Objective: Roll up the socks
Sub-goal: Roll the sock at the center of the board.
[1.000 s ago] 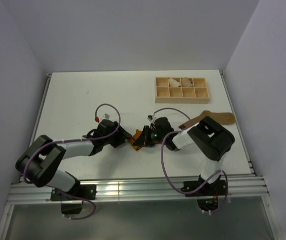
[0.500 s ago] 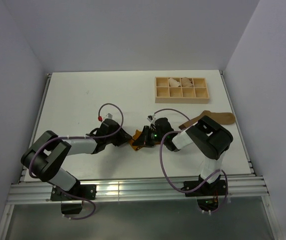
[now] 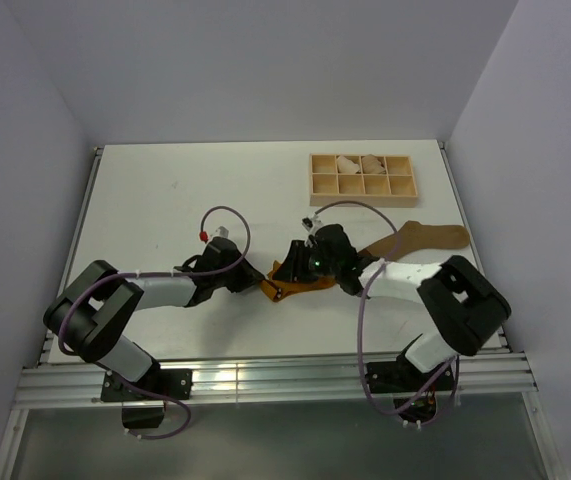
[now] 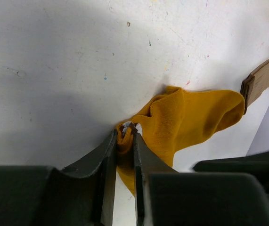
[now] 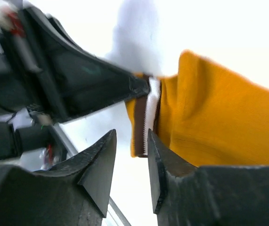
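The mustard-orange sock (image 3: 287, 283) lies crumpled on the table between the two arms. In the left wrist view my left gripper (image 4: 127, 133) is shut on the edge of this sock (image 4: 191, 115) at its striped cuff. My right gripper (image 5: 130, 136) stands open just before the brown-and-white cuff (image 5: 146, 117), with the cuff's edge and table showing between its fingers. In the top view the left gripper (image 3: 255, 279) and the right gripper (image 3: 300, 264) meet over the sock. The tan-brown sock (image 3: 420, 238) lies flat to the right, its end showing in the left wrist view (image 4: 266, 75).
A wooden compartment tray (image 3: 362, 190) with pale rolled bundles (image 3: 358, 163) in its back row stands at the back right. The table's metal front rail (image 3: 265, 380) runs along the near edge by the arm bases.
My left gripper has closed onto the mustard sock's cuff. My right gripper has opened and let go of the sock, and the right arm has swung out to the right.
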Robot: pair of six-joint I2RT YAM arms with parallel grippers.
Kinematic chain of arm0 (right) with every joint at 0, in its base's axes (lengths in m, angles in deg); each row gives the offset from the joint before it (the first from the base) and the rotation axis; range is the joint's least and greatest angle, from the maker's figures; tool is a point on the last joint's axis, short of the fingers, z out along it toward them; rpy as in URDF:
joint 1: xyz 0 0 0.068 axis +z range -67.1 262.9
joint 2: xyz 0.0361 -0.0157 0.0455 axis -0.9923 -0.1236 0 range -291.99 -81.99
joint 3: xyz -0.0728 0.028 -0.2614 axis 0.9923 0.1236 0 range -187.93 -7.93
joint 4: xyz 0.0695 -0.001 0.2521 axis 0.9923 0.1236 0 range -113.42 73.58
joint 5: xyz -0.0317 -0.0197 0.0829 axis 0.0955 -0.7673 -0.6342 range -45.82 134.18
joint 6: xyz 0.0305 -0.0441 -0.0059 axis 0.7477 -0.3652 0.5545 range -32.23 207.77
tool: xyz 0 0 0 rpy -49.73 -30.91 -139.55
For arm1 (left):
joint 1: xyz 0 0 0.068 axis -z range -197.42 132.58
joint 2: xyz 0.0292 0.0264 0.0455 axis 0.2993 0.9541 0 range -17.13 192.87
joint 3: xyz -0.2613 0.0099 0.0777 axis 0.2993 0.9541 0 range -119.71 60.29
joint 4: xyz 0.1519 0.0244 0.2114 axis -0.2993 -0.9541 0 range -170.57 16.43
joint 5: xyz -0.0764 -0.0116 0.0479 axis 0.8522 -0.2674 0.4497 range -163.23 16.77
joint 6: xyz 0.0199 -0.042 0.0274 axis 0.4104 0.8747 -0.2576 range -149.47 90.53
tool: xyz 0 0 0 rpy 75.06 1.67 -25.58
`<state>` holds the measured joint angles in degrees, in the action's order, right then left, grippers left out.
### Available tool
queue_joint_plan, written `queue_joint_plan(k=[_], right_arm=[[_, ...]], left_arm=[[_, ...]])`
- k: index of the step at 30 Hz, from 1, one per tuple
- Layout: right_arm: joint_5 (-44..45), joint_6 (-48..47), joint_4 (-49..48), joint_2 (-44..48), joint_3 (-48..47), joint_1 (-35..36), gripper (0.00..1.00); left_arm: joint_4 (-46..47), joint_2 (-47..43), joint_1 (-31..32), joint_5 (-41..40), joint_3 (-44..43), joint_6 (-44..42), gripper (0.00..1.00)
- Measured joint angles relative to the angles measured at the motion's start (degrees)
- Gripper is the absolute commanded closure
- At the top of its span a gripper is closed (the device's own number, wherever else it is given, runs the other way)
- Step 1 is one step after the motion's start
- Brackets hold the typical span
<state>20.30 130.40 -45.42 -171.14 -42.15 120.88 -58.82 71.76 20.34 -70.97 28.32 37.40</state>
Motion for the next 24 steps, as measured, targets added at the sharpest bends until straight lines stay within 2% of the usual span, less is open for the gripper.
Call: queue_joint_plan(k=[4, 11, 18, 24], right_arm=[[8.9, -4.2, 10.3, 5.9, -3.8, 0.0, 0.58], [18.6, -7.0, 20.9, 2.0, -6.9, -0.9, 0.58], [21.1, -8.2, 23.3, -3.1, -9.6, -1.0, 0.58], [21.2, -13.4, 23.8, -12.9, -21.4, -1.3, 0.58]], left_arm=[[-0.3, 0.2, 0.0, 0.0, -0.3, -0.2, 0.90], [-1.1, 0.2, 0.0, -0.1, -0.7, -0.2, 0.93], [-2.7, 0.2, 0.1, -1.1, -1.4, 0.0, 0.94], [-4.0, 0.2, -1.5, -3.2, -2.1, 0.9, 0.94]])
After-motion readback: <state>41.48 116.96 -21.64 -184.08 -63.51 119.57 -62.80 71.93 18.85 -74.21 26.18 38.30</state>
